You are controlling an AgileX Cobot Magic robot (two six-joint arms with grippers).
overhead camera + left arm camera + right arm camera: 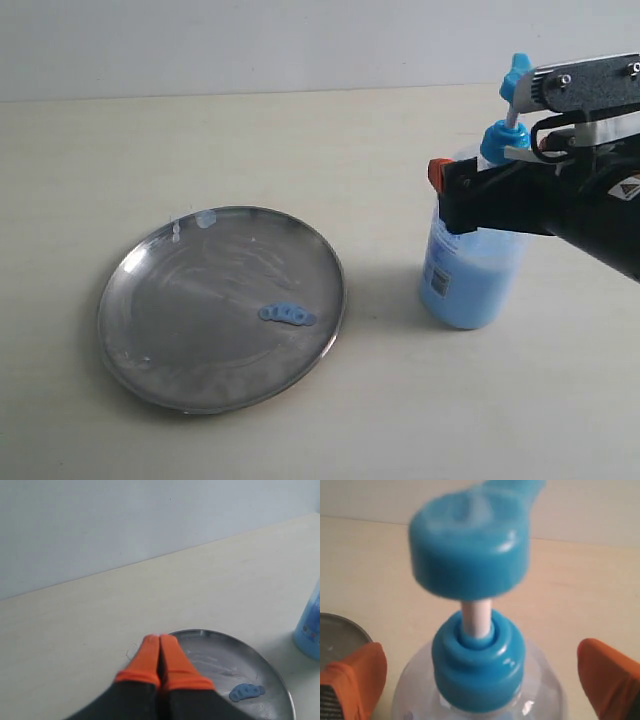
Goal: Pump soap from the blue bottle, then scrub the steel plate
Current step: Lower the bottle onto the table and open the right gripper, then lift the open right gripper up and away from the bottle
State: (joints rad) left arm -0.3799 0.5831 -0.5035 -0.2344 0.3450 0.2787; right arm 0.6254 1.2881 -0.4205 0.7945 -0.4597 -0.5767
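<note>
The right arm (570,205) hides the bottle's (470,290) shoulder in the exterior view, its label print is too small to read, the right wrist view blurs the pump head (470,545), and the left wrist view's edges cut off bottle and plate (215,655), which is also partly behind the left fingers (175,662).

one steel plate (180,330), one blue bottle (470,290)

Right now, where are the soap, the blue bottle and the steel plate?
soap (287,314), exterior view, middle of the blob.
blue bottle (470,290), exterior view, its liquid-filled body.
steel plate (170,320), exterior view, bare left part.
</note>
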